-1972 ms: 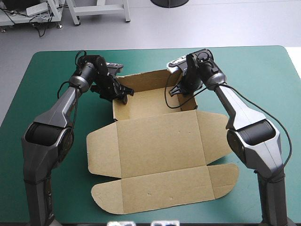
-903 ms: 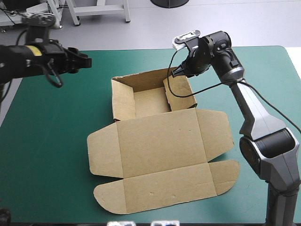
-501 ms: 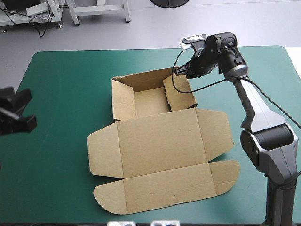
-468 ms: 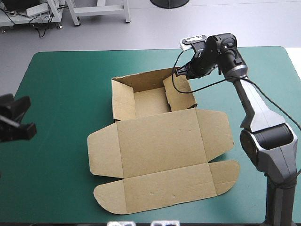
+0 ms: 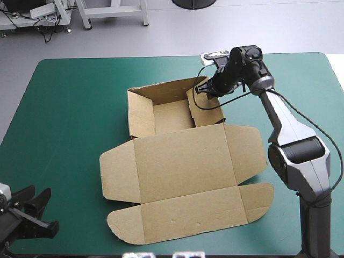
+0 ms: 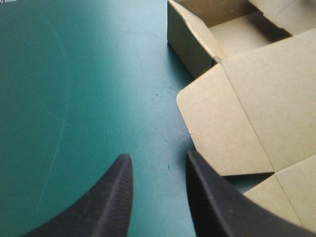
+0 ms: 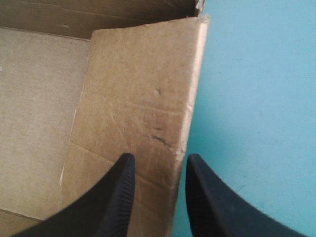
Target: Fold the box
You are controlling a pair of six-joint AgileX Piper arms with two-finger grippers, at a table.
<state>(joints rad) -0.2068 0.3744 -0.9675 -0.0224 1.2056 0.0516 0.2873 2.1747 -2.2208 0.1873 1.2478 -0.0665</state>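
One box point(image 5: 183, 161) (walls up, lid flat)

My work table point(image 5: 64, 97), teal-green cover point(image 6: 74, 98) over its whole top. Directly on it, about mid-table, lies the brown box point(image 5: 183, 166): an open tray with raised walls on the far side, its lid and rounded flaps spread flat on the cover toward me

High view looks down on the whole table point(image 5: 75, 97); both wrist views, close above it, share the box point(image 5: 183, 161).
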